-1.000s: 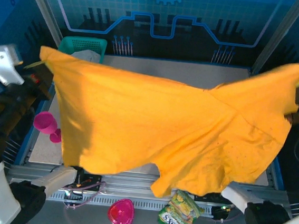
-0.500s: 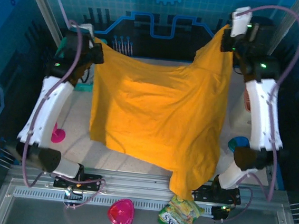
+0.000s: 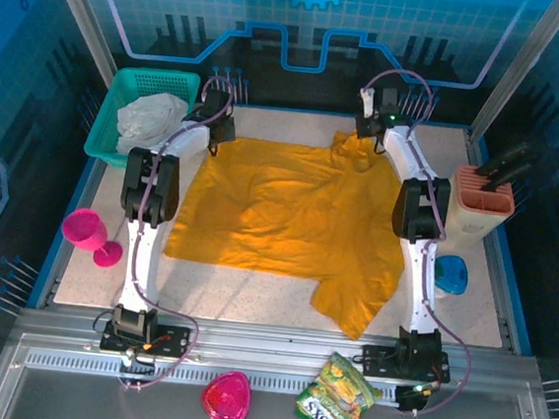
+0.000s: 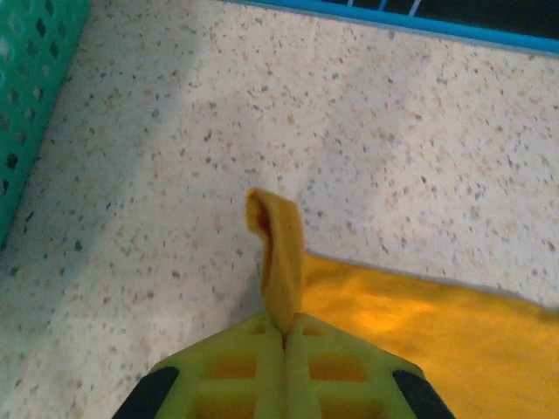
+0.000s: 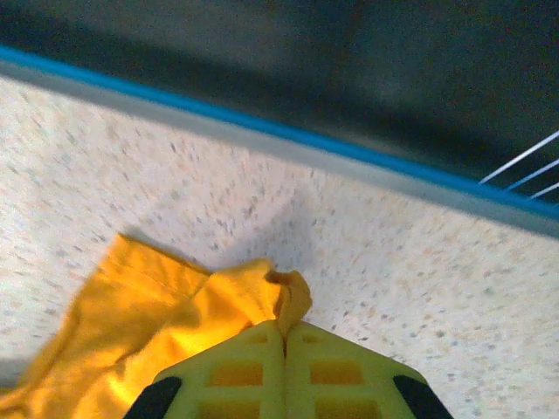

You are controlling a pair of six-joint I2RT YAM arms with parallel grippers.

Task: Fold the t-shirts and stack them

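- Near edge: one flap of the t-shirt (image 3: 288,220) lies crumpled toward the front of the tabletop (image 3: 241,300).
- Middle: the body is spread mostly flat. I read this as the lay-out step, with folding not begun.
- Far edge: left gripper (image 4: 284,330) and right gripper (image 5: 284,327) have their jaws clenched on the shirt's far corners.
- Next, in my judgement: let go, smooth the near flap, then regrip for the first fold.
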